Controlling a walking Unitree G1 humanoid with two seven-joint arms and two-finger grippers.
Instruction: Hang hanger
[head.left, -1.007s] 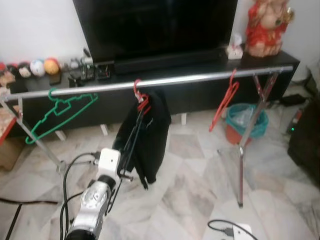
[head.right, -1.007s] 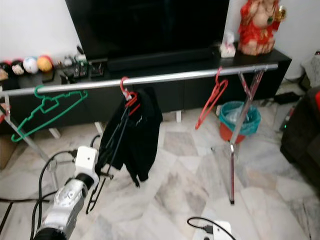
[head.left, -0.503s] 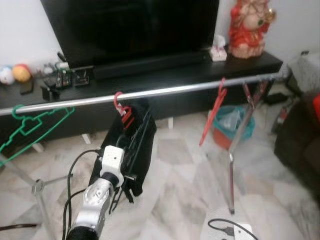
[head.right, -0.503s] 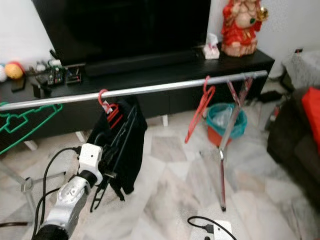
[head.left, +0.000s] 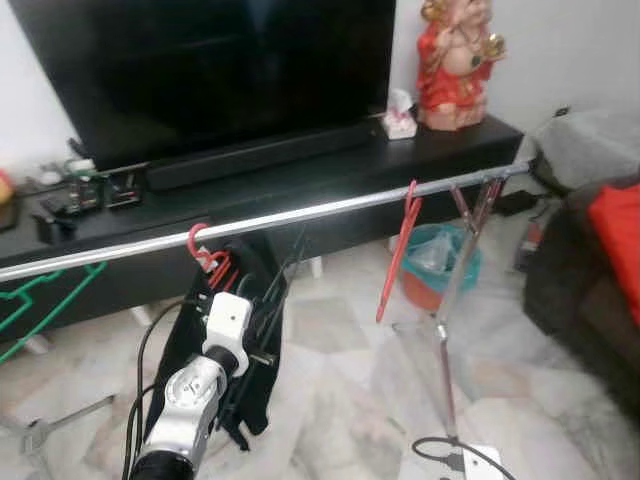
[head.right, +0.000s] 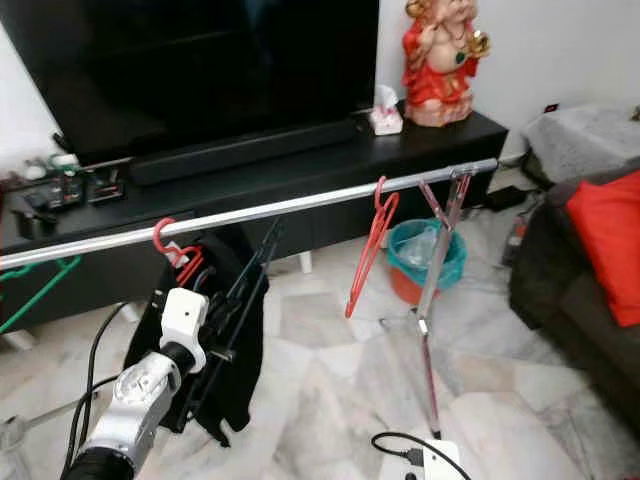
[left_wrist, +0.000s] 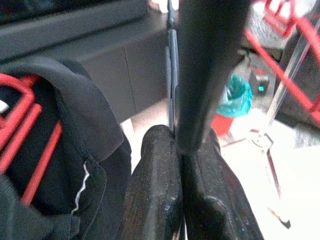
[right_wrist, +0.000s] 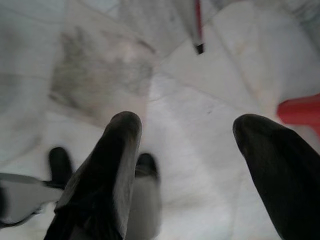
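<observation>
1. Where the black hanger (head.left: 268, 300) crosses the black garment (head.left: 255, 400), its outline is lost and its hook is hard to trace.
2. Left gripper (left_wrist: 177, 165) is pinched closed on the hanger, which rises at 12 o'clock toward the rail (head.left: 300, 213).
3. Right gripper (right_wrist: 195, 150) hangs with fingers spread, holding nothing, over the floor (right_wrist: 100, 65).

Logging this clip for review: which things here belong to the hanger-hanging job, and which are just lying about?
Job:
- left gripper, shut on black hanger
- rail
- red hanger with black garment

Lying about:
- empty red hanger
- green hanger
- TV
- statue
- teal bin
</observation>
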